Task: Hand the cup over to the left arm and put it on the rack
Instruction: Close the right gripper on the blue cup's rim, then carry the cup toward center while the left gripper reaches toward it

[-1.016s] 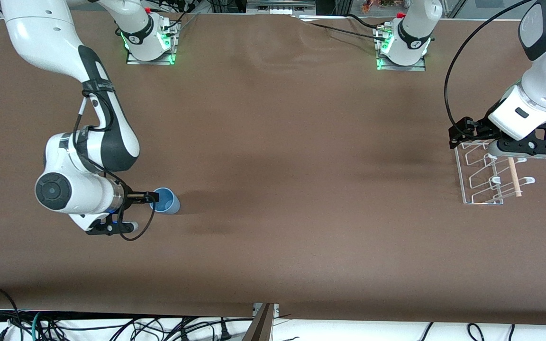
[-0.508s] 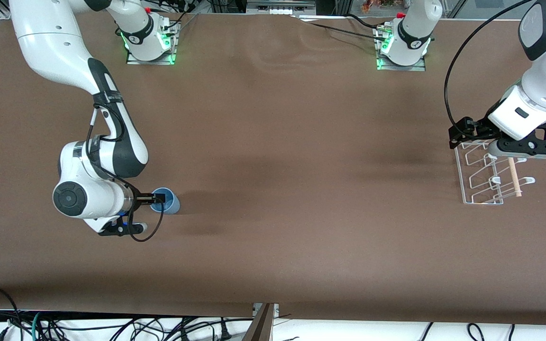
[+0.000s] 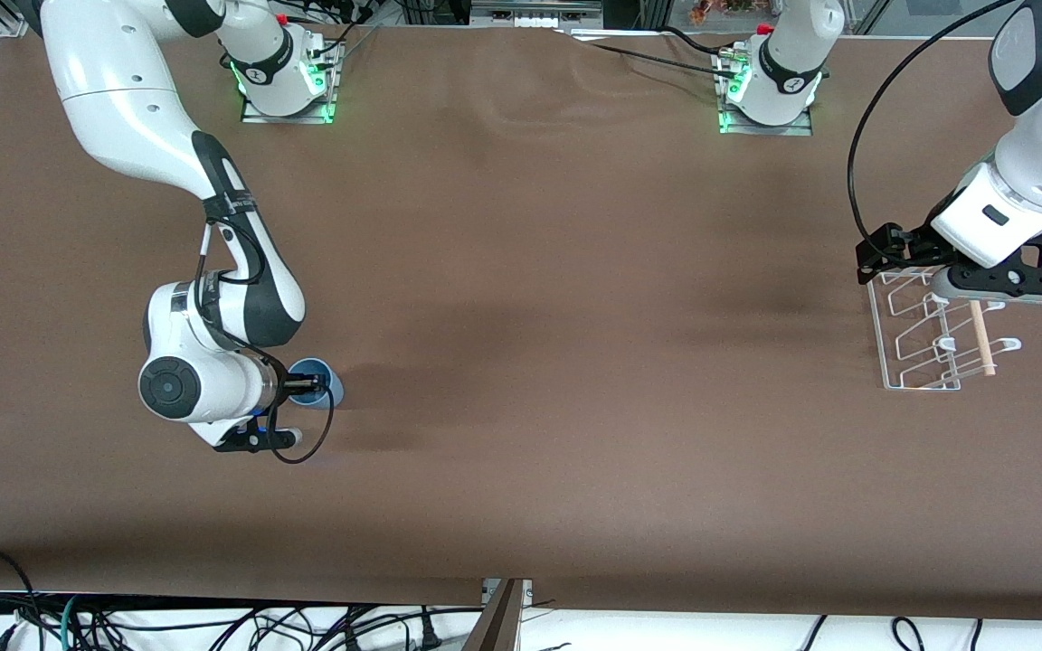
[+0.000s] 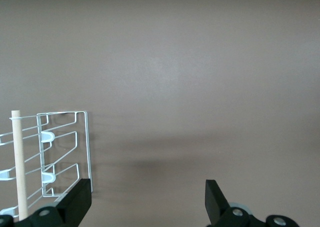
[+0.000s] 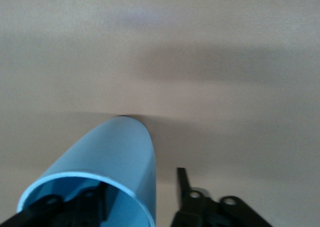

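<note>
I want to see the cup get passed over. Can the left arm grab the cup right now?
Probably not yet. The left gripper hangs open over the rack at its own end of the table, while the cup stands at the right arm's end, with the right gripper around its rim, one finger inside.

The right end effector (image 5: 142, 202) is straddling the wall of the cup (image 5: 117, 159) at its rim: one finger is sitting inside the cup's open mouth, and the other finger (image 5: 184, 187) is standing just outside the wall, apart from it. The light-blue cup is extending away from the end effector, with its narrower closed end resting against the brown table (image 5: 225, 62).
</note>
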`<state>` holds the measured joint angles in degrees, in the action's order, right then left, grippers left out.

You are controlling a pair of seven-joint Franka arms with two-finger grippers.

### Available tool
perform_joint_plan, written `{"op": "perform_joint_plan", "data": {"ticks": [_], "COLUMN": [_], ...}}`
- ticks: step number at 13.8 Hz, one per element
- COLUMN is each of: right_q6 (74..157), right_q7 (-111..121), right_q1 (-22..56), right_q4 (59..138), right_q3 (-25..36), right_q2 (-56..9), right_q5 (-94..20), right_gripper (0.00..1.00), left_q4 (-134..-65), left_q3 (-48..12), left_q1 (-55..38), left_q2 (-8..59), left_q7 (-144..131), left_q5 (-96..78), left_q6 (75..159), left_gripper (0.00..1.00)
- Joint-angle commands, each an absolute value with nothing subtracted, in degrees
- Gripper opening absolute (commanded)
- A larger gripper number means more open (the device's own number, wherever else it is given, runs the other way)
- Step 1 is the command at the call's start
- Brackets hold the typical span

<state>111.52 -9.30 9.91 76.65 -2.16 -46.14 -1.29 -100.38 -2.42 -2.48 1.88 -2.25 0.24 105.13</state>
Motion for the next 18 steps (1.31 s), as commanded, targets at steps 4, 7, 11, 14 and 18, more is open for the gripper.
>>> {"op": "perform_joint_plan", "data": {"ticks": [4,7,11,14,18], "right_q6": [111.27,111.09,111.09,111.97,118.03], "right_q7": [-12.21,-13.44,-22.65,-33.89,-45.15], "right_q1": [10.28,10.9,11.07,11.07,11.08], "right_q4": [75.5,75.15,72.16,71.98,71.28], "right_q3": [-2.29,-2.98,-7.19,-13.16,-21.77], "right_q2": [-46.14,-45.62,-45.44,-45.53,-45.61], "right_q5": [-1.41,-4.38,-12.21,-13.53,-18.27], "right_gripper": [0.0,0.0,0.0,0.0,0.0], "left_q4": [-100.37,-100.37,-100.37,-100.37,-97.22], "left_q3": [-2.29,-2.29,-4.99,-6.5,-9.05], "left_q1": [-2.9,-3.08,-3.26,-3.87,-5.53], "left_q2": [1.23,1.32,3.5,5.62,8.6], "left_q7": [-2.64,-2.55,-2.37,-2.2,9.11], "left_q5": [-0.35,-0.35,-4.45,-6.59,-7.73], "left_q6": [104.77,102.67,101.95,101.87,101.95], "left_gripper": [1.0,1.0,1.0,1.0,1.0]}}
